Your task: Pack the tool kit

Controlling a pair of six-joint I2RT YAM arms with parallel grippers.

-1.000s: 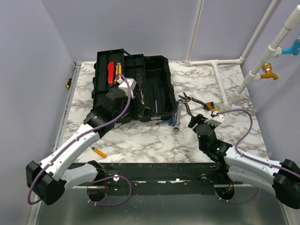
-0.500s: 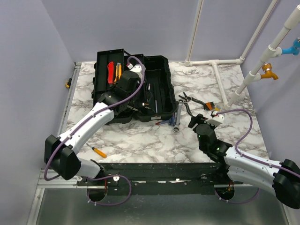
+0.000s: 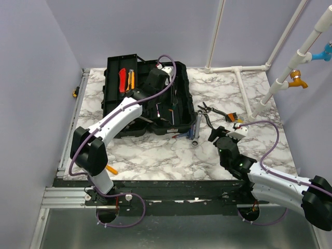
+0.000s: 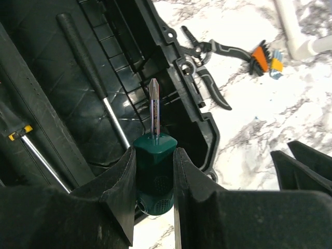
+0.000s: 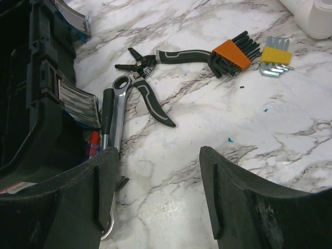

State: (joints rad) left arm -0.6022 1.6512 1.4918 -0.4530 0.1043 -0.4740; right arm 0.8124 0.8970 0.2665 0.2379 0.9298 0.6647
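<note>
While your left arm stretches out over the open toolbox [image 3: 110,98], its fingers [image 4: 120,179] are clenched on the green handle of a stubby screwdriver [image 4: 153,158]. Its cross-head tip points away from the wrist, and it hangs above the inside of the box, near the right wall. You will find the toolbox at the back left of the marble surface [image 3: 155,155], with its lid laid open to the left. A red tool [image 3: 122,78] and an orange one [image 3: 131,79] sit side by side in the lid. On the floor of the box, below the held screwdriver, lies a long black-handled screwdriver [image 4: 83,49].

Your right fingers [image 5: 106,192] stand released, with nothing between them, low over the surface just right of the box. Ahead of them lie black-handled pliers [image 5: 155,78], a ratchet wrench [image 5: 118,111] close beside the box's corner, an orange hex key set [image 5: 233,52] and a yellow hex key set [image 5: 275,56]. A small orange-handled screwdriver [image 3: 110,169] rests near the front left edge, well apart from the rest.
</note>
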